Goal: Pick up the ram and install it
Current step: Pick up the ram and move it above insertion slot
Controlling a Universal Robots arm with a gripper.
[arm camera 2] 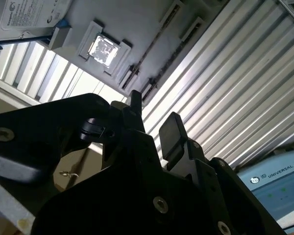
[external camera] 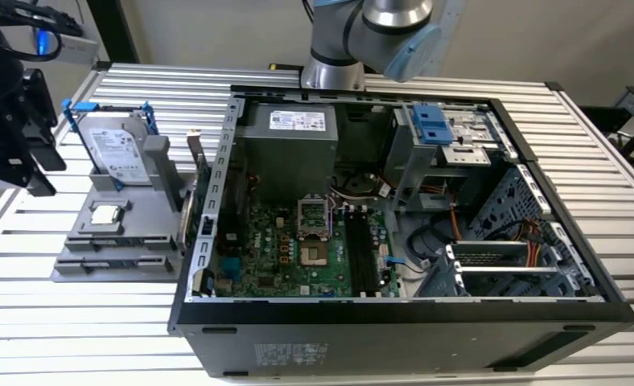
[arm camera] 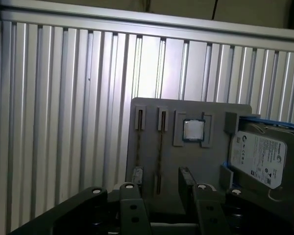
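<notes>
- Open computer case [external camera: 403,334] lies nearest, on a slatted metal surface [external camera: 81,338].
- Grey holder [external camera: 140,227] sits just beside it, at the exterior view's left.
- Black claw [arm camera: 158,185] hovers near the holder, fingers spread, gripping nothing.
- Ram [arm camera: 160,152] stands on edge in a holder slot.

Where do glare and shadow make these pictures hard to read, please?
In the second wrist view, glare whitens the small square silver processor chip and the ribbed aluminium table, while the black gripper is a dark silhouette; in the first wrist view, a bright reflection washes out some slats; in the exterior view, light is even, with shadow deep inside the open black computer case.
</notes>
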